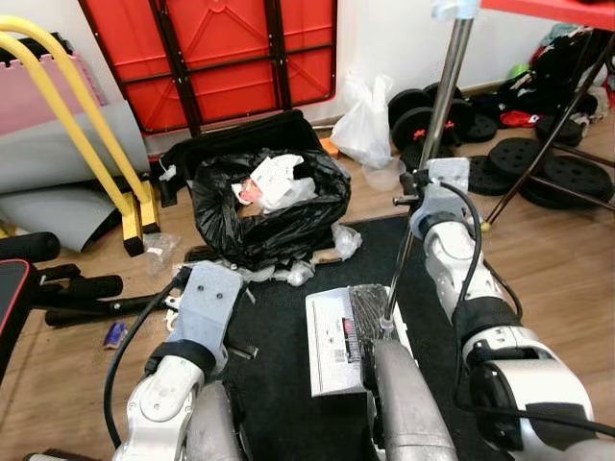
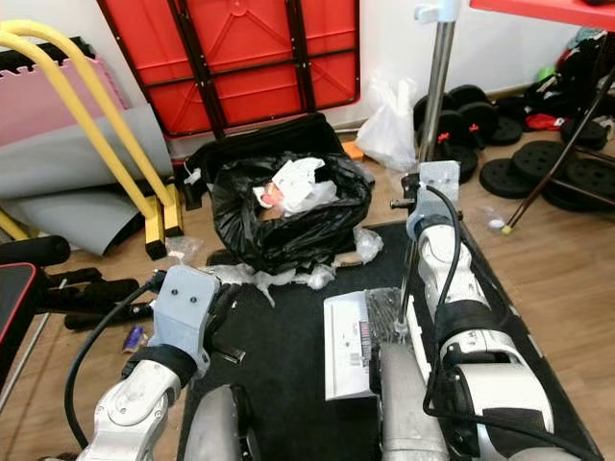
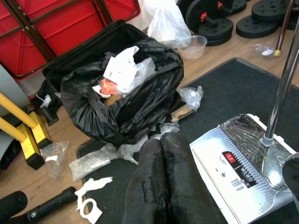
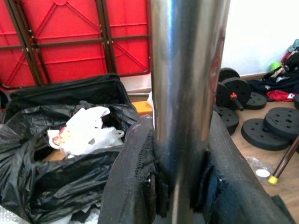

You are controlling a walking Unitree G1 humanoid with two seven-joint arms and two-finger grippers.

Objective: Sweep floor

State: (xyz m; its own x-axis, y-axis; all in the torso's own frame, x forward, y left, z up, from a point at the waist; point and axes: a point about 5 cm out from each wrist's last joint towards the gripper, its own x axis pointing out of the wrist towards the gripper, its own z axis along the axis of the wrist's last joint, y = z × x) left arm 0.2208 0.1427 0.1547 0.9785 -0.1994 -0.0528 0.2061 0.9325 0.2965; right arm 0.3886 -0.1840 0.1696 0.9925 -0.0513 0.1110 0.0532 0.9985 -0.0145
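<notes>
**Right pincer clamped on the pole; dustpan flat on the mat**

Left eye view: The right pincer (image 1: 415, 182) grips the metal pole (image 1: 444, 91), which runs down to the silver dustpan (image 1: 332, 341) lying on the black mat (image 1: 288, 384). The left pincer (image 1: 207, 288) hovers low over the mat's near-left part. A full black rubbish bag (image 1: 274, 206) stands at the mat's far edge, with plastic scraps (image 1: 341, 240) at its foot.

Right eye view: Same layout. Weight plates (image 2: 519, 178) lie on the wooden floor (image 2: 567, 279) to the right; a red folded table (image 2: 240, 58) leans on the wall.

Left wrist view: The left pincer's fingers (image 3: 149, 186) are pressed together, holding nothing. Beyond them sit the bag and the dustpan, the pole rising from the pan.

Right wrist view: Both fingers (image 4: 128, 182) wrap tight round the pole, one each side.
</notes>
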